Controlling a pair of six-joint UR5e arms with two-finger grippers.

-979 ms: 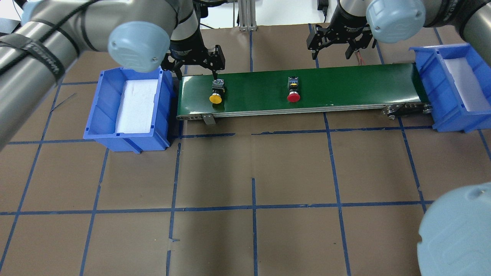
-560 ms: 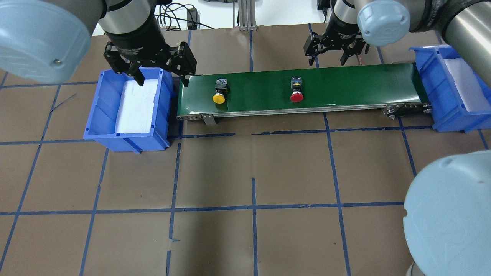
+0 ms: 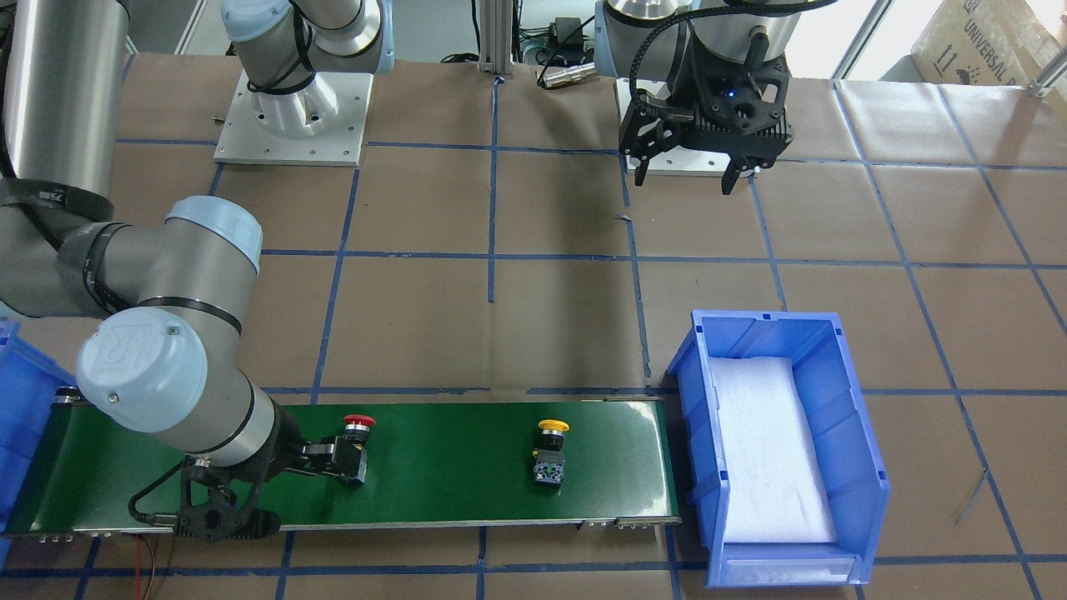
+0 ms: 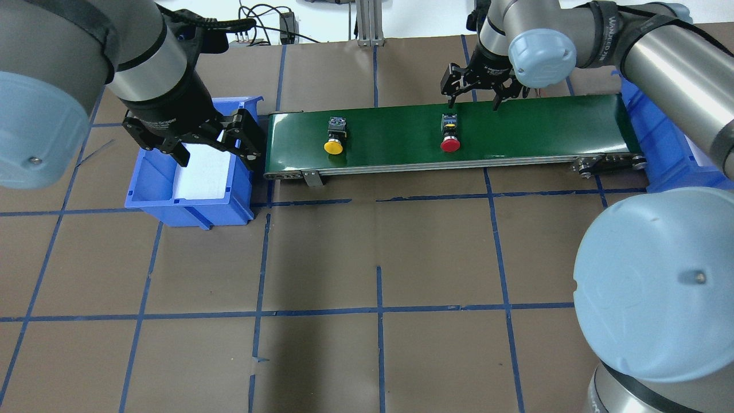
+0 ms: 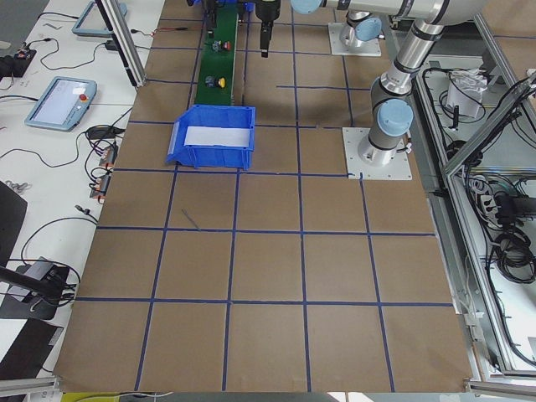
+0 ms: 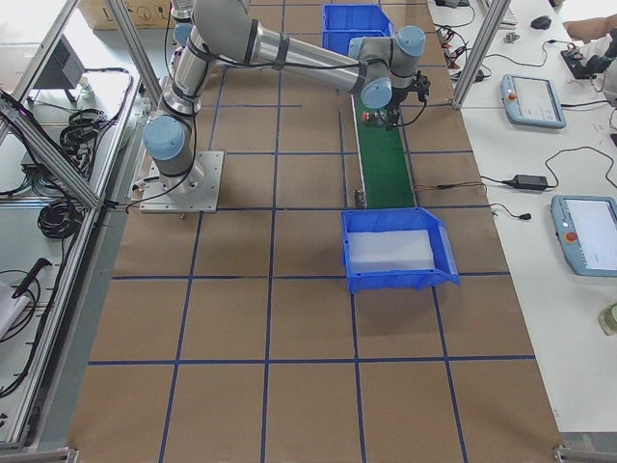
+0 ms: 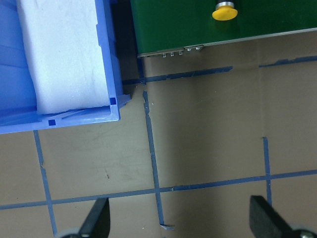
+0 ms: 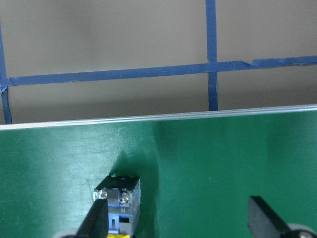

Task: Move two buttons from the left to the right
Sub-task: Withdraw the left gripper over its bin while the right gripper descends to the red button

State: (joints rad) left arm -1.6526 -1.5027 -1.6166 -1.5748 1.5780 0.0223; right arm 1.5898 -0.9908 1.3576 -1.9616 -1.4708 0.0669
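The yellow-capped button (image 4: pixel 334 137) and the red-capped button (image 4: pixel 450 135) lie on their sides on the green conveyor belt (image 4: pixel 527 123), apart from each other. My right gripper (image 4: pixel 472 104) is open, low over the belt's middle, just right of the red button. In the right wrist view the red button's grey body (image 8: pixel 119 198) sits by one finger (image 8: pixel 96 220), untouched. My left gripper (image 4: pixel 195 143) is open and empty, raised over the bare table in front of the belt. The left wrist view shows the yellow button's cap (image 7: pixel 225 10).
The left bin (image 3: pixel 692 433) holds a white foam pad (image 3: pixel 771 450) and stands at the belt's left end. A second blue bin (image 4: pixel 665 172) stands at the belt's right end, partly hidden by my right arm. Brown paper with blue tape lines covers the table.
My left gripper has left the yellow button, pulled back from the belt and risen over the bare table in front of it. Both buttons have drifted slightly right. My right gripper has come down closer to the red button.
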